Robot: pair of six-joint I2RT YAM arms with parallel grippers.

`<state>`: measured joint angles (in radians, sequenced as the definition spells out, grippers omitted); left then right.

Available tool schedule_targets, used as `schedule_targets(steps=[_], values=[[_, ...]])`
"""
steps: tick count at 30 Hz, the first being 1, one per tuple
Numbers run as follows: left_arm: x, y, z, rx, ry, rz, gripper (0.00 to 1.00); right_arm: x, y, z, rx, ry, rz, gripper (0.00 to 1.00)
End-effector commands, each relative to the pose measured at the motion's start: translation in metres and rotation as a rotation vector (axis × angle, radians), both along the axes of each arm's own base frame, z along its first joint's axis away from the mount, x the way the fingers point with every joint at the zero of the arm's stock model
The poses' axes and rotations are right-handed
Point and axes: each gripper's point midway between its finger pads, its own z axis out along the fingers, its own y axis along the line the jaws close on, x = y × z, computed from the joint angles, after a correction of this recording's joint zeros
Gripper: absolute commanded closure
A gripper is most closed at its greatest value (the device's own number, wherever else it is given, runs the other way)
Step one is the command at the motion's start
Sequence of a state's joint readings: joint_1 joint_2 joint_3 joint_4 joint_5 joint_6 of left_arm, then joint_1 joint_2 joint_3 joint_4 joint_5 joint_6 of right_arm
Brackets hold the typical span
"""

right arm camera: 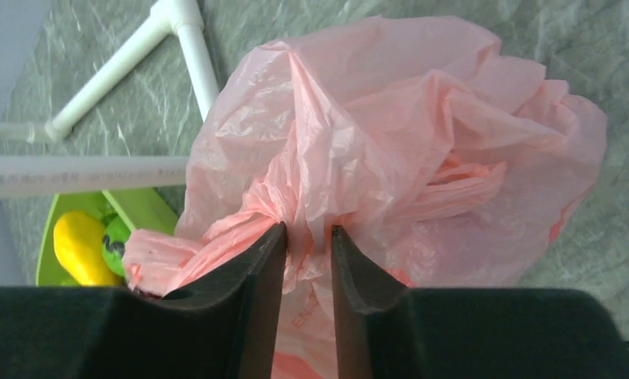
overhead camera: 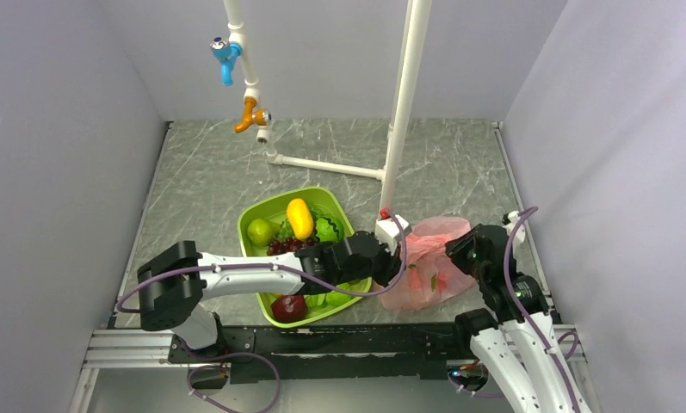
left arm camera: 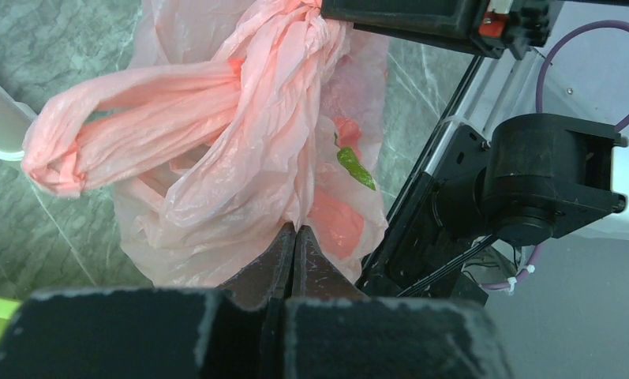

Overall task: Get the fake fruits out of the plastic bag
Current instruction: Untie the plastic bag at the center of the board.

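Right wrist: right claw (right arm camera: 307, 234) pinching gathered plastic bag (right arm camera: 421, 118); left claw (left arm camera: 295, 234) clamped on its edge.

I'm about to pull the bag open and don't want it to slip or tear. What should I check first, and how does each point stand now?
1. Grip of the right gripper on the bag: ok, a bunch of film sits between its fingers.
2. Grip of the left gripper: ok but thin, its jaws are shut on an edge of film.
3. Bag mouth open: not ok, the handles are bunched and twisted.
4. Where the fruits lie: cannot tell, only red and green patches show through the film.
5. Drop spot: ok, the tray stands just left of the bag.
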<state>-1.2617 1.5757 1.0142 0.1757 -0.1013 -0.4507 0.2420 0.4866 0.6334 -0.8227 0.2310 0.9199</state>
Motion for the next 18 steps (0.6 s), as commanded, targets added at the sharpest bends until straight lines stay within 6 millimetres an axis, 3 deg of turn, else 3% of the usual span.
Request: schedule_targets(steps=[1, 4, 6, 8, 10, 14, 18], values=[[-0.002, 0.0, 0.027, -0.078, -0.01, -0.004, 1.0, 0.017, -0.019, 0.014, -0.048, -0.115, -0.1, 0.78], [-0.004, 0.005, 0.018, -0.062, 0.005, -0.001, 1.0, 0.018, -0.018, 0.02, -0.071, -0.124, -0.072, 0.97], [-0.005, 0.009, 0.014, -0.044, 0.001, -0.007, 1.0, 0.015, -0.022, 0.028, -0.114, -0.12, -0.059, 1.0], [-0.004, 0.014, 0.016, -0.019, -0.032, -0.018, 0.91, 0.012, -0.028, 0.039, -0.168, -0.118, -0.049, 1.0], [0.0, 0.017, 0.029, -0.006, -0.09, -0.025, 0.81, 0.012, -0.024, 0.047, -0.193, -0.129, 0.012, 1.0], [0.005, 0.005, 0.066, 0.005, -0.17, -0.067, 0.49, 0.012, 0.025, 0.056, -0.111, -0.218, 0.299, 1.0], [0.006, -0.014, 0.089, 0.026, -0.198, -0.115, 0.41, 0.004, 0.02, 0.06, -0.101, -0.215, 0.268, 1.0]])
